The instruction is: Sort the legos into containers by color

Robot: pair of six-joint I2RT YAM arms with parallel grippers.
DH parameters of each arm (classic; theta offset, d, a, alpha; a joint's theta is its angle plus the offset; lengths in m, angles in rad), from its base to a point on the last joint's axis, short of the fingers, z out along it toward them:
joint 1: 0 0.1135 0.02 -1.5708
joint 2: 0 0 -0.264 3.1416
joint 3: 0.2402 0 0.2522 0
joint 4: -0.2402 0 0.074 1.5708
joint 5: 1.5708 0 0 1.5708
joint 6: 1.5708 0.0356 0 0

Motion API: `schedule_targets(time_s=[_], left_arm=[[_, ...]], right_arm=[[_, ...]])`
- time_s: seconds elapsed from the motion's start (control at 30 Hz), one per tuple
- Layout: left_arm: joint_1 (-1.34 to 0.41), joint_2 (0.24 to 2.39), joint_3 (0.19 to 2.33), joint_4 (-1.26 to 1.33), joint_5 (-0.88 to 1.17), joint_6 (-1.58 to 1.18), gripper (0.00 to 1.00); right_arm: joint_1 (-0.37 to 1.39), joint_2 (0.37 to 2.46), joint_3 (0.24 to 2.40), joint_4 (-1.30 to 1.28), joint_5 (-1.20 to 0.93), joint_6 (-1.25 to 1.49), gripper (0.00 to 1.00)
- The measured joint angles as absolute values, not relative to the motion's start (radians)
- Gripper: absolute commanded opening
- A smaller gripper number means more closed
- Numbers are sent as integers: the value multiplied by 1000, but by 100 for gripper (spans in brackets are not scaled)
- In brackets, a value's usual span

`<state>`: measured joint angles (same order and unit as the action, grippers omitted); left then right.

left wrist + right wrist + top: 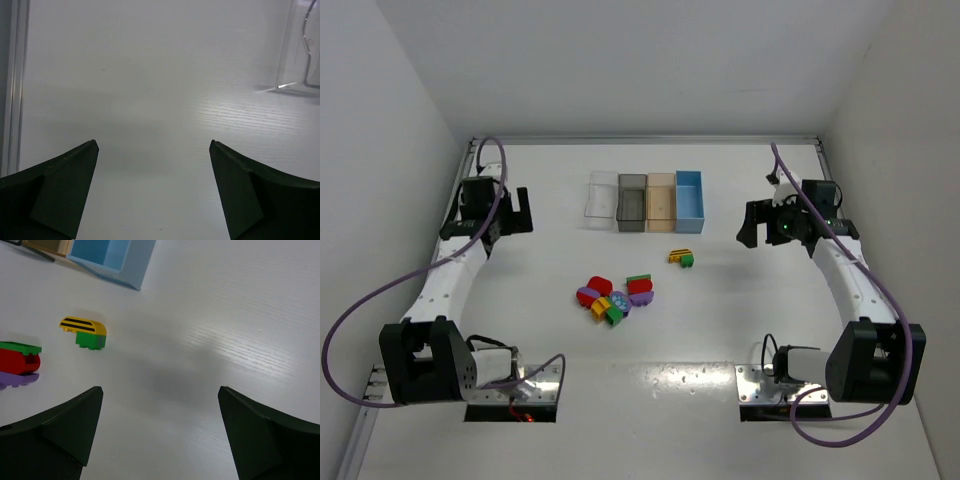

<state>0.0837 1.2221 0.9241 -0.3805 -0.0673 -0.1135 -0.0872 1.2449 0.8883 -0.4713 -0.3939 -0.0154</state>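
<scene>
Four containers stand in a row at the back: clear [602,196], smoky grey [631,202], tan [661,199] and light blue [690,194]. A heap of legos [615,295] in red, purple, yellow and green lies mid-table. A yellow-and-green lego [681,257] sits apart, also in the right wrist view as the yellow-and-green lego [86,332]. My left gripper [517,213] is open over bare table left of the clear container [302,55]. My right gripper [752,224] is open to the right of the light blue container [107,255]. Nothing is between either pair of fingers.
White walls close in the table [720,330] on three sides, with a metal rail [645,141] along the back edge. Both arm bases [515,385] are bolted at the near edge, with purple cables looping beside them.
</scene>
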Motion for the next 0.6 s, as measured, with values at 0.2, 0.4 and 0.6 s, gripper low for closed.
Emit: schedule_targets(time_s=[0.2, 0.4, 0.6], left_arm=[[2, 1193, 924, -411, 103, 1, 100], [-231, 1146, 984, -443, 249, 109, 87], [-448, 1210, 986, -451, 255, 153, 57]], right_arm=[[-87, 1245, 888, -472, -393, -20, 99], [-87, 1245, 888, -474, -393, -27, 99], [-87, 1254, 888, -477, -392, -37, 99]])
